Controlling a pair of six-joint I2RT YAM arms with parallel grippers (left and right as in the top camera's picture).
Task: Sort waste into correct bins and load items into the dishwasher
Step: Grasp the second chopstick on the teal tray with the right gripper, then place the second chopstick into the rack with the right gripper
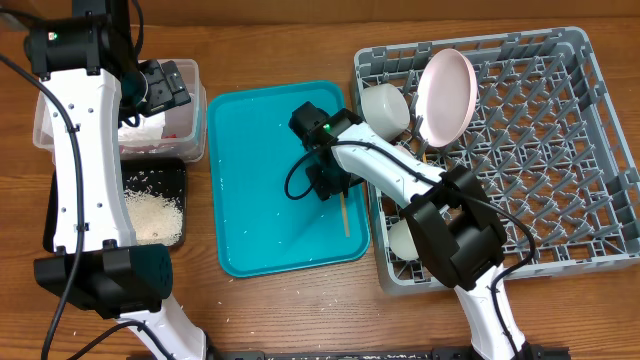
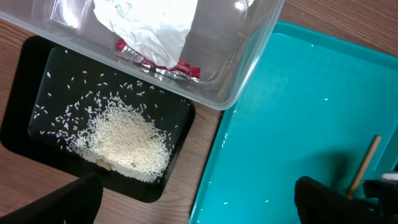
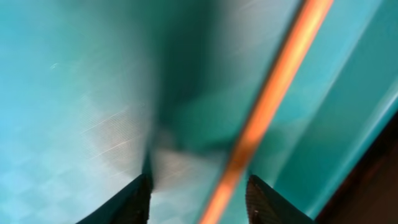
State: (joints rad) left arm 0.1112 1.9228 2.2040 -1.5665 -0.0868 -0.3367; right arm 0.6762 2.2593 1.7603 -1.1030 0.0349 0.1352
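Thin wooden chopstick, laid on the flat teal plastic tray mid-bench, is straddled by the right gripper, jaws parted around it; it should be pinched squarely and lifted level.

No readable text anywhere, red snack wrapper in the clear tub shows white print, probably lettering, too blurred to read
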